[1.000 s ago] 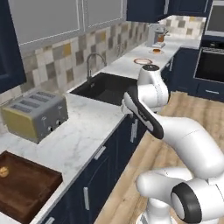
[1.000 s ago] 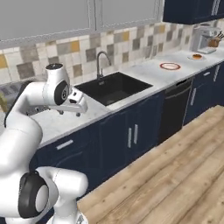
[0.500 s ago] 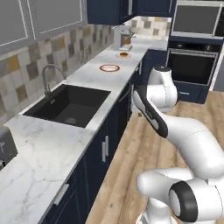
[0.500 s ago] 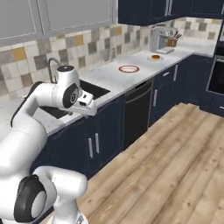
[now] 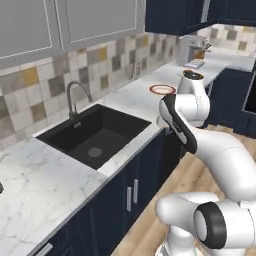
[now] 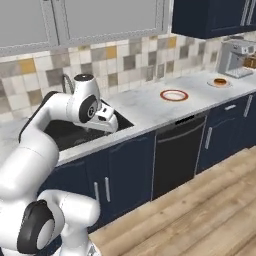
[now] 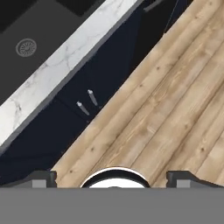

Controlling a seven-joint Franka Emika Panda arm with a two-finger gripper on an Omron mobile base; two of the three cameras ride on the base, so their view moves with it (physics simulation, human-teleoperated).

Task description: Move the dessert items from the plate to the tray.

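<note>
Hovering over the wooden floor [image 7: 175, 109] beside the sink [image 5: 95, 135], the gripper [image 7: 111, 175] carries nothing, fingers [image 7: 41, 177] spread wide. Farther along the bench [image 6: 145, 107] sit the red-rimmed plate [image 6: 174, 95] and a dessert item [image 6: 219, 81], seemingly light and crumbly, best pinched gently across its sides.

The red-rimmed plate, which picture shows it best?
The right base view: the red-rimmed plate sits in the open on the counter, its whole ring clear. In the left base view the plate is farther off and the arm covers its right edge.
</note>
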